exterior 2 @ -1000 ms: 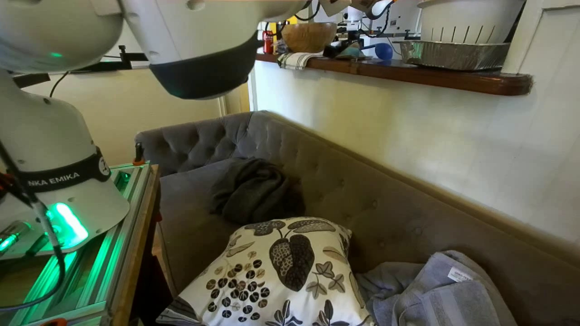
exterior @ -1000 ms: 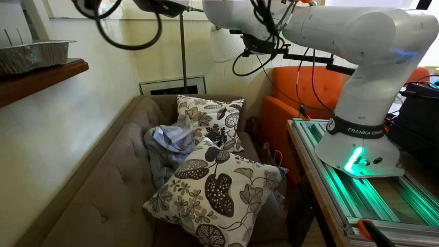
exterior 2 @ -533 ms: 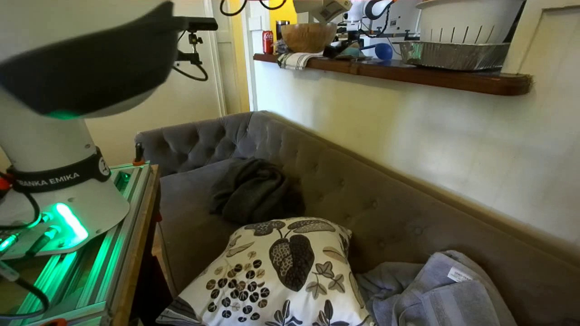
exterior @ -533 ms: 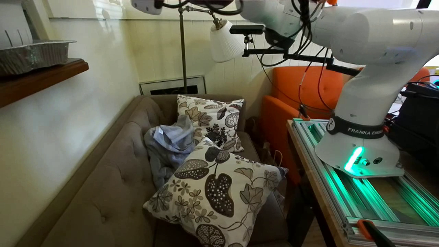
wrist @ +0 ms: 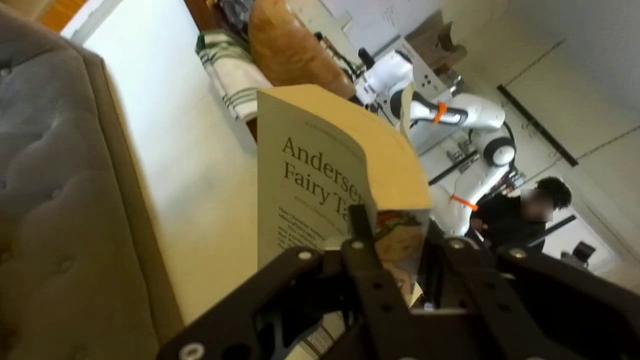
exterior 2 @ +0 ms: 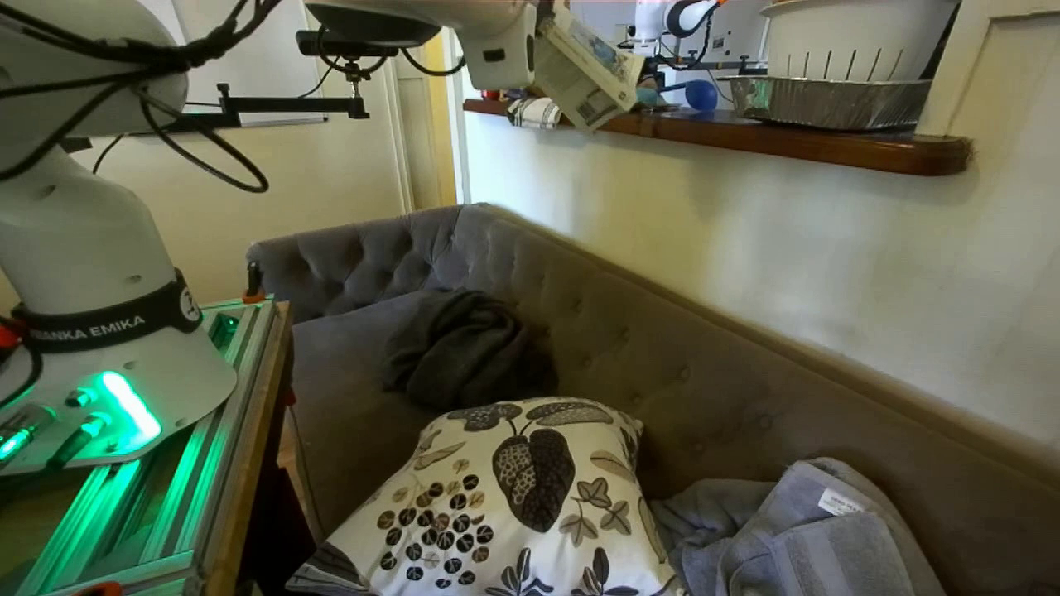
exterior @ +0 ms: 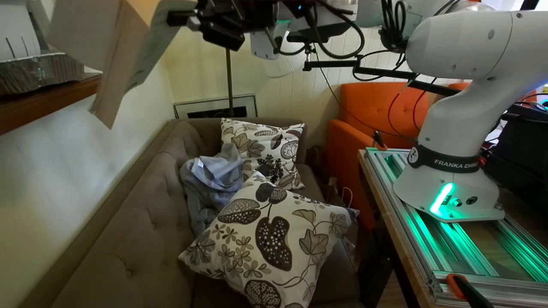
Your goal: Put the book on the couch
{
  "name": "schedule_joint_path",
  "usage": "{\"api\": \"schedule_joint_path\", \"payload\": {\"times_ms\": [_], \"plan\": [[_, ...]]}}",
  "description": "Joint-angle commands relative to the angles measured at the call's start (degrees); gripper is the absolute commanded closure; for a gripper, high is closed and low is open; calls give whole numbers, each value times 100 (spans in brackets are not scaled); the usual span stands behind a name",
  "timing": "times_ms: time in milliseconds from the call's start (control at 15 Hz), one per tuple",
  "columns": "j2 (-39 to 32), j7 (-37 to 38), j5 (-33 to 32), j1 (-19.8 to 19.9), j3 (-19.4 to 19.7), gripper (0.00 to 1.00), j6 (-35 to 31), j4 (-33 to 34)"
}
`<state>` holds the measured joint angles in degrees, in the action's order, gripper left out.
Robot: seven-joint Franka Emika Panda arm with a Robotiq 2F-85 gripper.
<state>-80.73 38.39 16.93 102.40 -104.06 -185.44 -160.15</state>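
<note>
Black tool (wrist: 397,230) clasps the book (wrist: 340,175) (higher than the couch (exterior 2: 679,372)).

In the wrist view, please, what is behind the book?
Behind the book, the wall, a wooden bowl, a striped towel and another white robot arm show partly; the parts that the book covers cannot be seen.

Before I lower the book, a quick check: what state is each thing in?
Book: tilted, held in the air
Jaws: closed on the book
Couch: partly covered
Near pillow: tilted
Far pillow: propped up
Gray towel: rumpled
Dark cloth: bunched up
Base light: lit green
Lamp: mostly hidden, cannot tell if lit
</note>
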Motion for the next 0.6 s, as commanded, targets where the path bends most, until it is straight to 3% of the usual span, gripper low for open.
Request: {"api": "schedule_joint_path", "payload": {"times_ms": [0,133,267,333,533], "plan": [[559,-417,-52,385,458,94,-385,20],[635,-940,-210,427,910,94,-729,85],[784,-1375,-296,180,1325,94,-1205,269],[554,-1152,-135,385,1130,76,-875,147],[619,-1390,-253,266,1427,76,-1082,241]]}}
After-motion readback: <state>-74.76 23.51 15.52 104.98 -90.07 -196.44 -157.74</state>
